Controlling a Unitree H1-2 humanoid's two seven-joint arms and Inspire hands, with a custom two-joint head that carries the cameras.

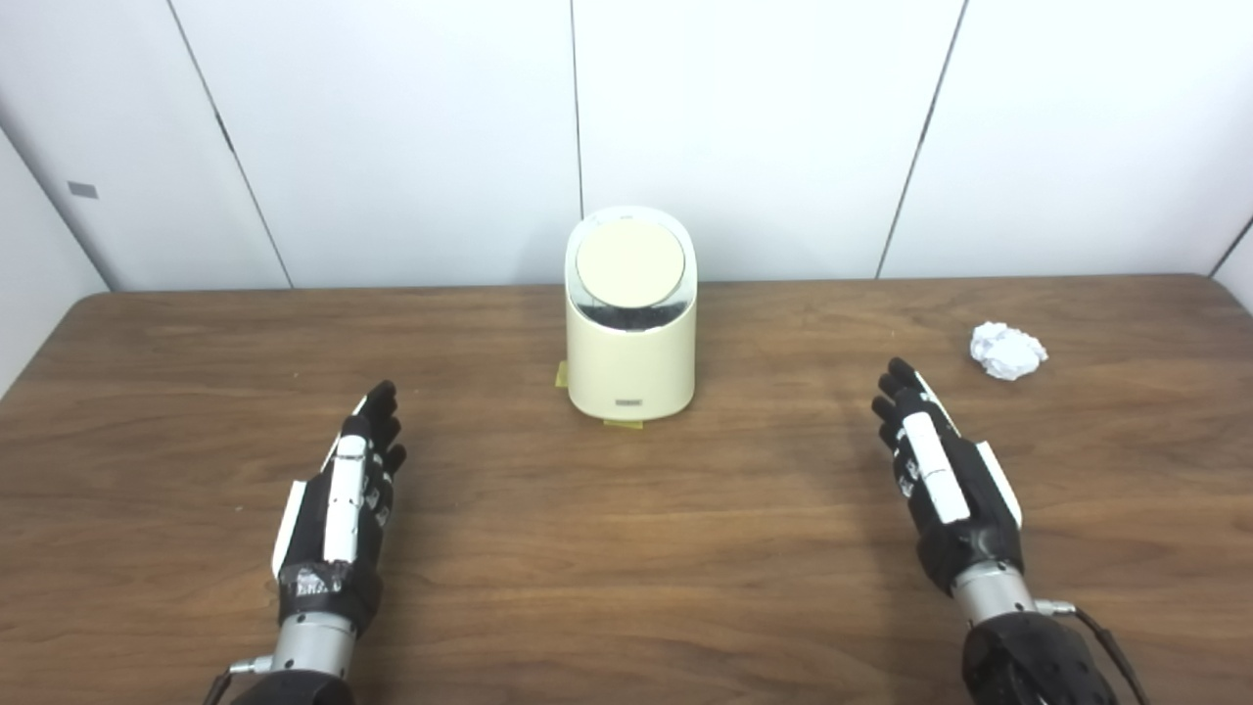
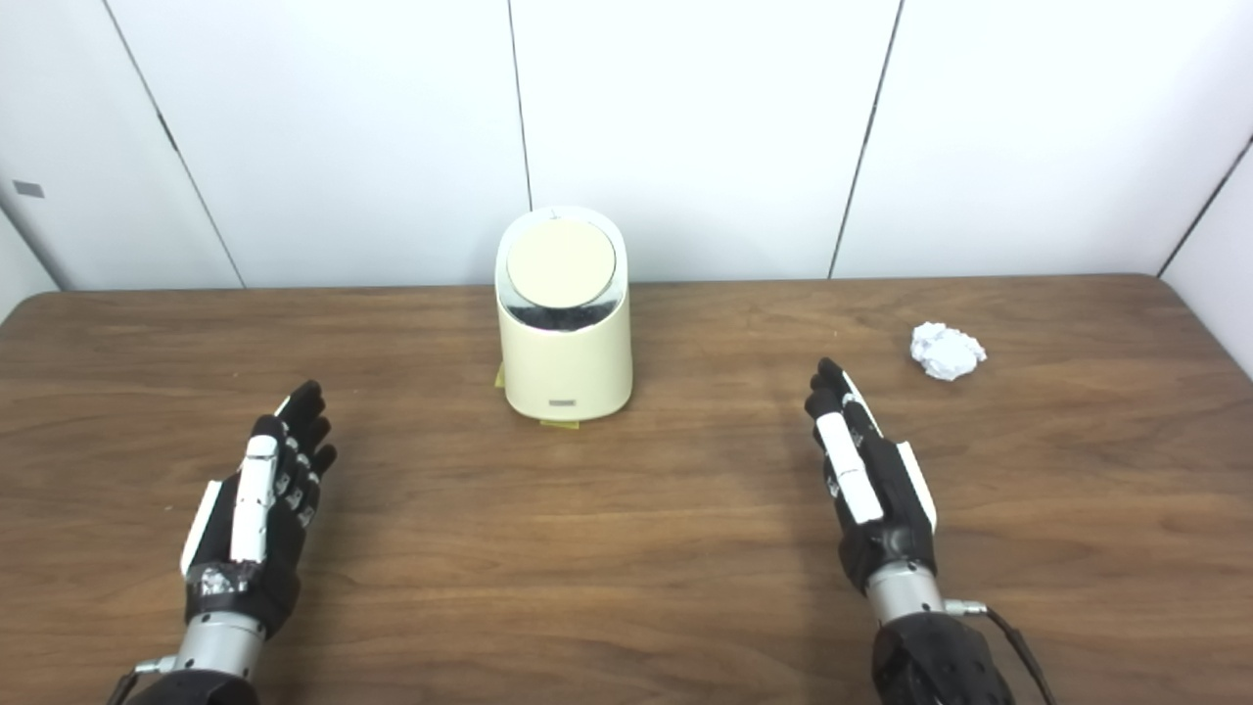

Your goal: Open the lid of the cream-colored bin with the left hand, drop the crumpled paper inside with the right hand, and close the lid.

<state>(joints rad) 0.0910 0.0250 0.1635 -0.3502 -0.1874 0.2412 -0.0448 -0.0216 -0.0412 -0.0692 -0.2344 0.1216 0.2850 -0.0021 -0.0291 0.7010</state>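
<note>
1. Brown worktop (image 1: pixel 626 548) meets white wall panels.
2. Bin (image 1: pixel 631 367) stands centre-back, lid (image 1: pixel 629 262) closed.
3. Paper (image 1: pixel 1006 350) lies far right, beyond the right hand (image 1: pixel 940 480).
4. Left hand (image 1: pixel 343 499) and right hand: fingers extended, holding nothing.

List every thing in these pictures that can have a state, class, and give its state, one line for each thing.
Cream-colored plastic bin: upright near the table's far edge, on yellow tape marks.
Round cream lid: closed, nothing touching it.
Crumpled white paper ball: lying loose on the table, not held.
Left hand: open, holding nothing.
Right hand: open, holding nothing, short of the paper.
Brown wooden table: bears the bin and the paper.
</note>
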